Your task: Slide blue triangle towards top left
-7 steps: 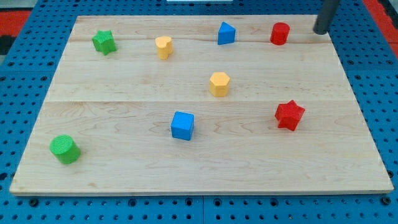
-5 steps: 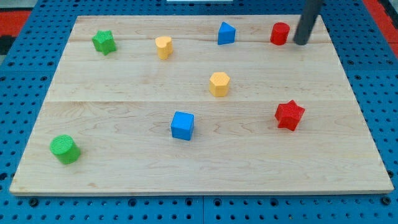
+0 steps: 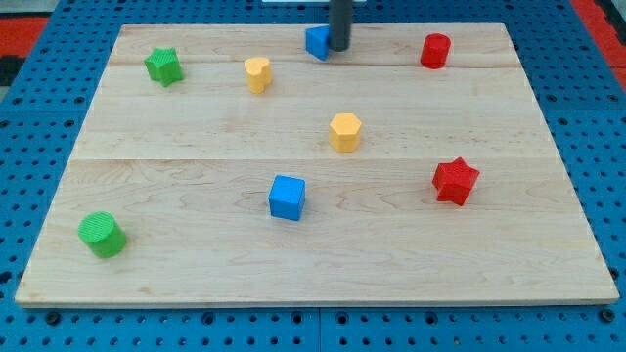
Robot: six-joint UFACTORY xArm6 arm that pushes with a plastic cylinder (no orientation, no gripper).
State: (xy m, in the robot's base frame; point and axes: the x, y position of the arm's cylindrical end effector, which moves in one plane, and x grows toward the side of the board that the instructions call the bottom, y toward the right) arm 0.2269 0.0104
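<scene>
Blue triangle (image 3: 316, 42) touches our tool's tip (image 3: 338, 47) on its right; it grips nothing. We count eight blocks on the desk (image 3: 196, 147).

Wooden board (image 3: 196, 137) bearing eight coloured blocks

Two green blocks (image 3: 163, 66), two yellow (image 3: 257, 73), two blue (image 3: 288, 197), two red (image 3: 435, 50)

My tip (image 3: 338, 48) against triangle's (image 3: 317, 42) right side
</scene>
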